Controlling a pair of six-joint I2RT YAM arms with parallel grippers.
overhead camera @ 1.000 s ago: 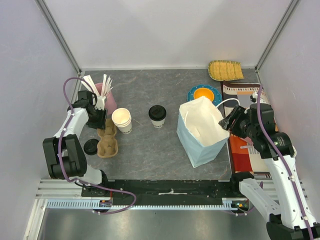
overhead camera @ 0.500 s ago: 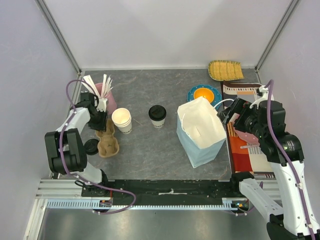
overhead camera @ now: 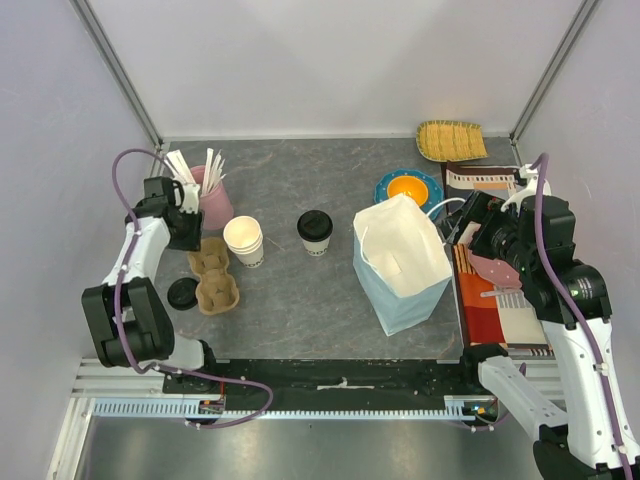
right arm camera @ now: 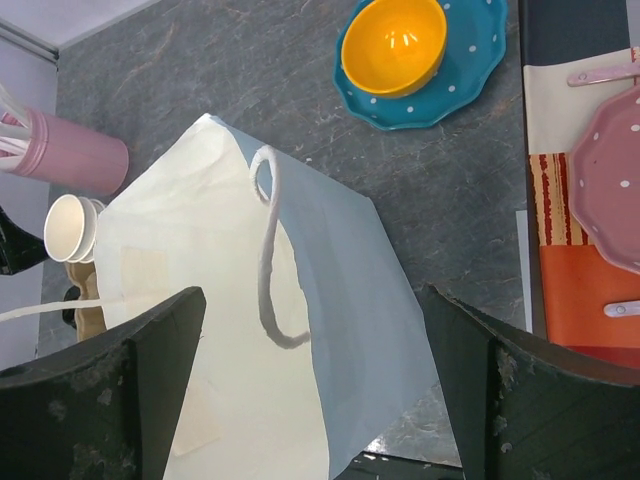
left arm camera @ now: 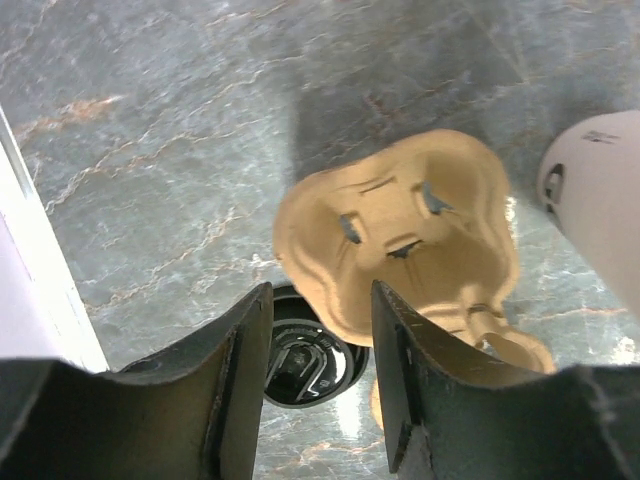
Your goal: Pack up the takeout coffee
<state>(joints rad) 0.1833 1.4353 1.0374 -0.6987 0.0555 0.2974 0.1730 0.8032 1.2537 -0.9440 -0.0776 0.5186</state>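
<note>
Right pincer (right arm camera: 312,330) back off bag (right arm camera: 190,230) — agape

The takeout coffee (overhead camera: 314,232) is showing a white cup and black lid against the grey, veined tabletop (overhead camera: 300,310). The paper bag (overhead camera: 405,265) is showing pale blue outside, cream inside; the teal plate (right arm camera: 470,72) is wearing white dots beneath an orange bowl (right arm camera: 393,42).

Grey table (overhead camera: 300,310): takeout coffee (overhead camera: 314,232), bag (overhead camera: 402,265), carrier (overhead camera: 213,280), cups (overhead camera: 244,240), placemat (overhead camera: 478,183).
</note>
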